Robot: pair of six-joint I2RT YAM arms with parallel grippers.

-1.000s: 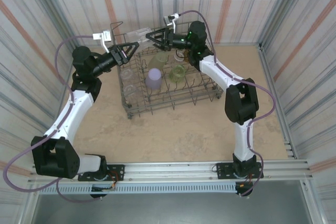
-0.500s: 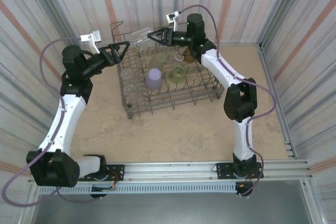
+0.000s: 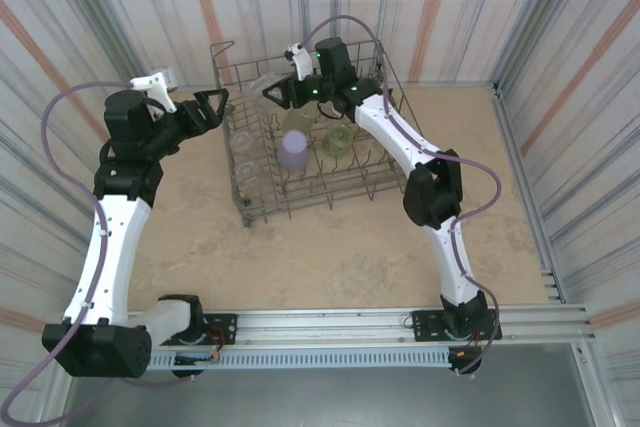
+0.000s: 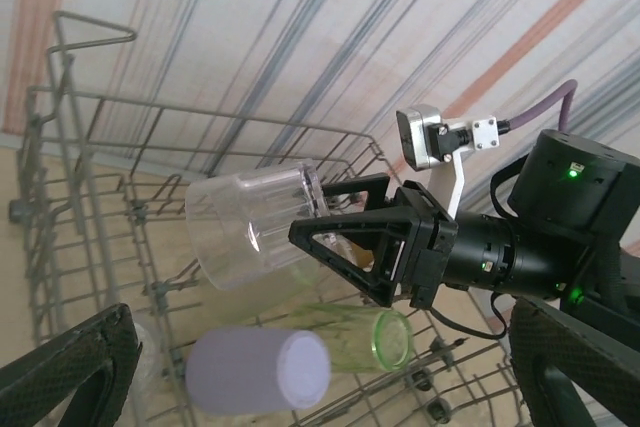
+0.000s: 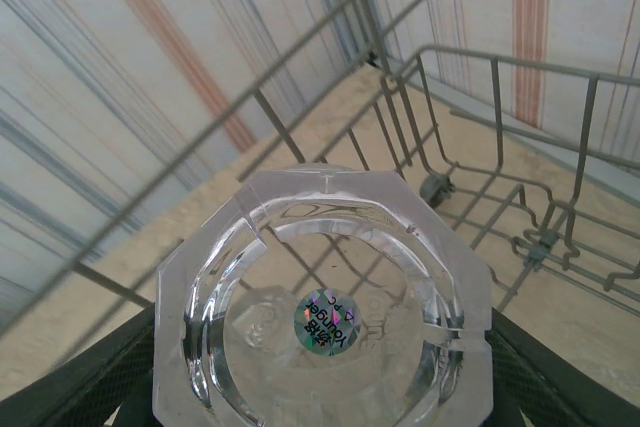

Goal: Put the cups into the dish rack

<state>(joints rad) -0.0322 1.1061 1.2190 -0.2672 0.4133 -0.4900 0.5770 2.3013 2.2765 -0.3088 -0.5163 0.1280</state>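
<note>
The grey wire dish rack [image 3: 400, 172] stands at the back of the table. My right gripper [image 3: 272, 94] is shut on a clear cup [image 3: 258, 85] and holds it on its side over the rack's far left corner. In the left wrist view this clear cup [image 4: 250, 229] hangs above a lavender cup [image 4: 255, 373] and a yellow-green cup [image 4: 365, 339] lying in the rack [image 4: 60, 197]. The right wrist view looks at the clear cup's base [image 5: 325, 319] between my fingers [image 5: 90, 379]. My left gripper [image 3: 214, 107] is open and empty, left of the rack.
In the rack, seen from above, are the lavender cup [image 3: 293, 151], two yellow-green cups [image 3: 340, 139] [image 3: 300, 117] and two more clear cups [image 3: 246, 169]. Striped walls [image 3: 120, 7] close in behind and on both sides. Bare tan table [image 3: 330, 257] lies in front of the rack.
My right gripper has carried the clear cup left and down toward the rack's far left corner. My left gripper has drawn back to the left, away from the cup.
</note>
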